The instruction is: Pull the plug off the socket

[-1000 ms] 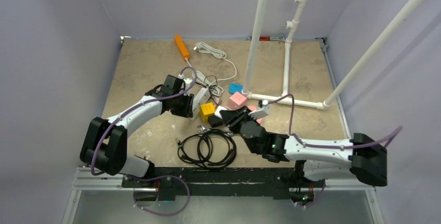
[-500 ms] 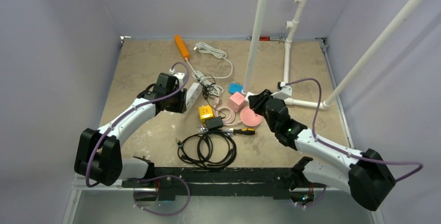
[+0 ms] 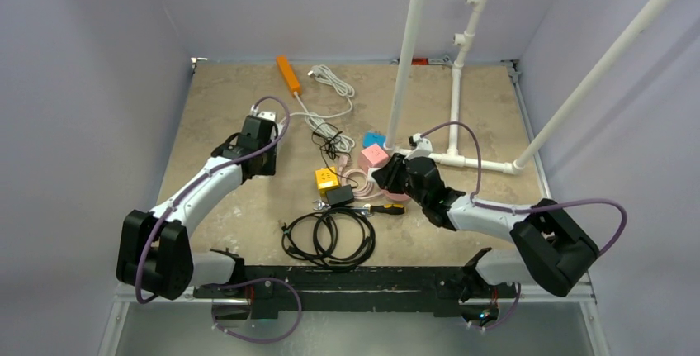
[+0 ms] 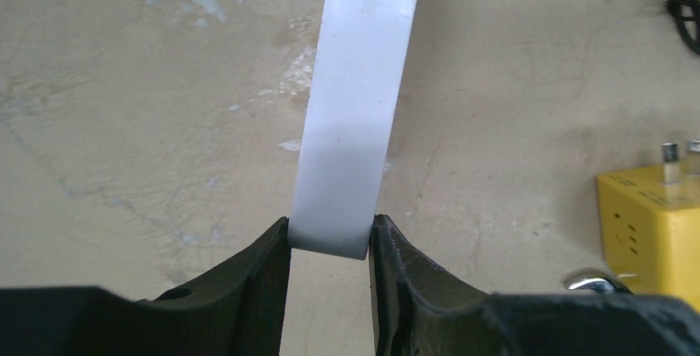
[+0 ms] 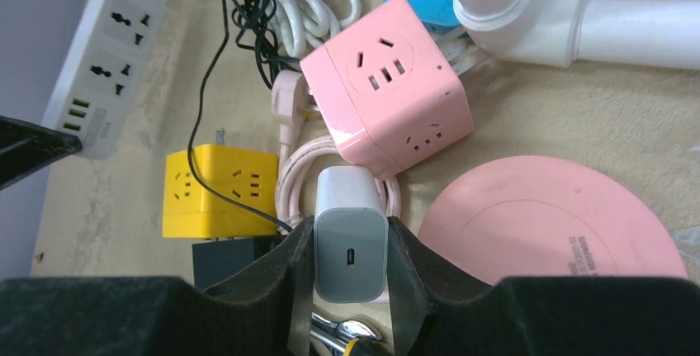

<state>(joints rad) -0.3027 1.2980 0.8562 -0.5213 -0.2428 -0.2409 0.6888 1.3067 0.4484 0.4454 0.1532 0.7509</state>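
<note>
Arms have parted since a second ago: left gripper [image 4: 330,236] clamps the power strip [image 4: 355,125], left of the pink cube [image 5: 388,100]; right gripper [image 5: 351,244] pinches the plug [image 5: 349,199], just beside it. Hold firm, withdraw straight.

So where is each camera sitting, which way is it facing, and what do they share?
Top external: above and behind the bases, looking down on the table; the left arm and right arm show.
Left wrist: looking down past the left gripper, shut on a white power strip; only its fingers show.
Right wrist: faces the pink cube socket past the right gripper, shut on a white charger plug.
Shared: the yellow cube socket appears in all three.
</note>
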